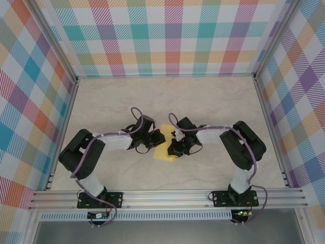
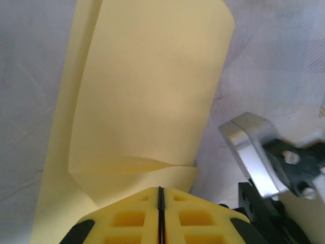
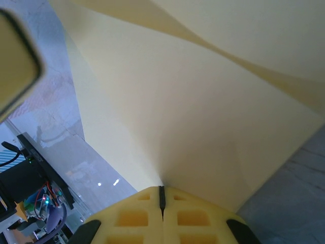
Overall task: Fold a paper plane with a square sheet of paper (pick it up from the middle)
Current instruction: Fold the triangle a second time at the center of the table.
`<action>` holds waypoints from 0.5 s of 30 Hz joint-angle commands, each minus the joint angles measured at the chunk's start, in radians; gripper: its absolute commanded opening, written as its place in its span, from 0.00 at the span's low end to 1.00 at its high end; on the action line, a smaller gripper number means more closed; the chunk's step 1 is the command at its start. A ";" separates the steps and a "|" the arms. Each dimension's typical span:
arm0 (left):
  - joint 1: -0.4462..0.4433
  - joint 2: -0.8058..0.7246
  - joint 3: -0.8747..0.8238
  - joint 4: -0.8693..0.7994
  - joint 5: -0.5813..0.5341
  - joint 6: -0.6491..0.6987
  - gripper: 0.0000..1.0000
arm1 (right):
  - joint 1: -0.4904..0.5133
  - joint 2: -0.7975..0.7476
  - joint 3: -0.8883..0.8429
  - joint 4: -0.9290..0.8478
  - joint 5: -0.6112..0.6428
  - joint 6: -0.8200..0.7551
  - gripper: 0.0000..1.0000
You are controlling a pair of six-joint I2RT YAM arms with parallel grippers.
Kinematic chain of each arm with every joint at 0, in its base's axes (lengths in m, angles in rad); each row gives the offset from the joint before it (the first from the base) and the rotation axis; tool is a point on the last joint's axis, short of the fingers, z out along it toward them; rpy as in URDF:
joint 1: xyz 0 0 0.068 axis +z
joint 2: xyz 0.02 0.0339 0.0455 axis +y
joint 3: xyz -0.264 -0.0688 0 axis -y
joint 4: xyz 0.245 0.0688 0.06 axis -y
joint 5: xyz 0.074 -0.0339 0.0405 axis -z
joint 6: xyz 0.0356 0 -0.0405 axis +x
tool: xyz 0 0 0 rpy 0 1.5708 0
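Observation:
The square sheet of paper [image 1: 163, 153] is bright yellow and sits at the table's middle between my two grippers. It is bent, with one flap curling over another [image 2: 152, 91]. My right gripper [image 1: 174, 146] is shut on it: in the right wrist view the paper [image 3: 203, 117] runs straight into the closed slit of the jaws [image 3: 162, 189] and creases fan out from there. My left gripper [image 1: 159, 138] is shut too. In the left wrist view its tips [image 2: 160, 189] sit at the paper's near edge, and no paper shows in the slit.
The pale marble-look table [image 1: 203, 96] is ringed by checked walls and aluminium rails [image 1: 167, 195]. Metal and black parts of the right arm [image 2: 264, 162] sit close to the right of the left fingers. A blurred dark-rimmed part [image 3: 15, 61] looms at the upper left of the right wrist view.

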 commanded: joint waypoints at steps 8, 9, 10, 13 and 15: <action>0.024 0.078 -0.034 -0.026 -0.127 0.024 0.06 | 0.007 0.045 -0.016 -0.120 0.050 -0.040 0.00; 0.030 0.080 -0.031 -0.044 -0.142 0.031 0.06 | 0.007 0.048 -0.018 -0.119 0.045 -0.046 0.00; 0.034 0.081 -0.023 -0.061 -0.149 0.043 0.06 | 0.007 0.049 -0.018 -0.124 0.046 -0.048 0.00; 0.049 0.070 -0.008 -0.104 -0.171 0.069 0.06 | 0.007 0.051 -0.015 -0.139 0.044 -0.062 0.00; 0.073 0.060 -0.006 -0.118 -0.168 0.081 0.06 | 0.007 0.045 -0.013 -0.141 0.035 -0.069 0.00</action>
